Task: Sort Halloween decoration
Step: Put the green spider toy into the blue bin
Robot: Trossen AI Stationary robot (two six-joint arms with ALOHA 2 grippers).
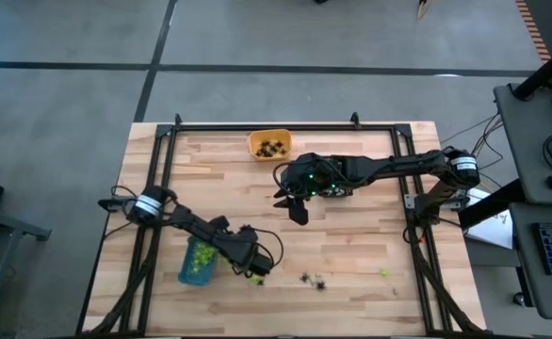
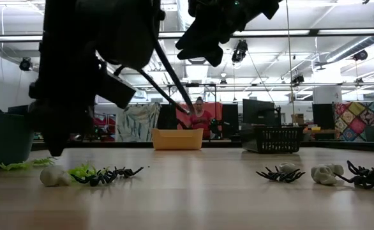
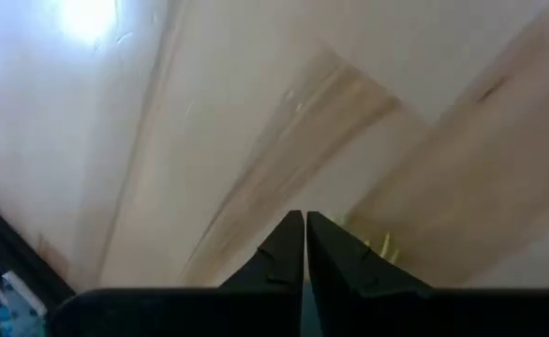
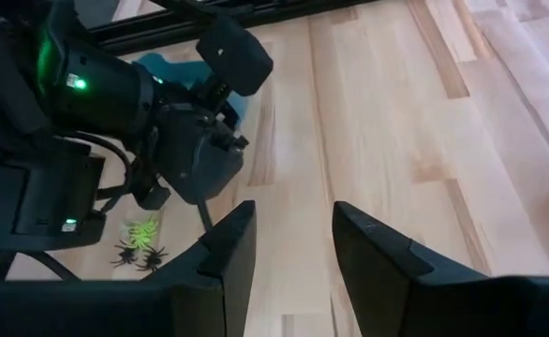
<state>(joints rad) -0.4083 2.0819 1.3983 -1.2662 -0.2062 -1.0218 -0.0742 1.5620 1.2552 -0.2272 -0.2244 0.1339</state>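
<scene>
With my left gripper (image 1: pixel 254 274) a little above the near-left part of the worktop (image 1: pixel 351 235), I had its jaws fully together, tips meeting in the left wrist view (image 3: pixel 304 245) a little above the wood. A sliver of lime-green trinket (image 3: pixel 384 245) showed just beside one fingertip there; couldn't tell if anything was actually pinched btwn the tips, nothing visibly was. In the low view a small cluster sat just by that gripper: a whitish piece (image 2: pixel 55 176), lime-green bits (image 2: pixel 83 170) and a black spider (image 2: pixel 107 175) touching them.

My right gripper (image 1: pixel 297 213) hung above the worktop's middle, jaws partway apart, empty; its two fingers (image 4: pixel 228 253) framed bare wood in the right wrist view, w/ the left arm beyond them and a green piece plus spiders (image 4: pixel 141 245) lying near that arm.

Rest of the Halloween decoration: blue tray (image 1: pixel 197 262) at the near left, just beside my left arm, held lime-green pieces. Orange tray (image 1: pixel 269 145) at the far edge held dark pieces. Loose black spiders (image 1: pixel 313 279) lay on the near-centre wood, well apart from either tray, and one lime-green piece (image 1: pixel 384 273) lay alone farther right. Low view also showed a second whitish piece (image 2: pixel 327 174) btwn two spiders on the right.
</scene>
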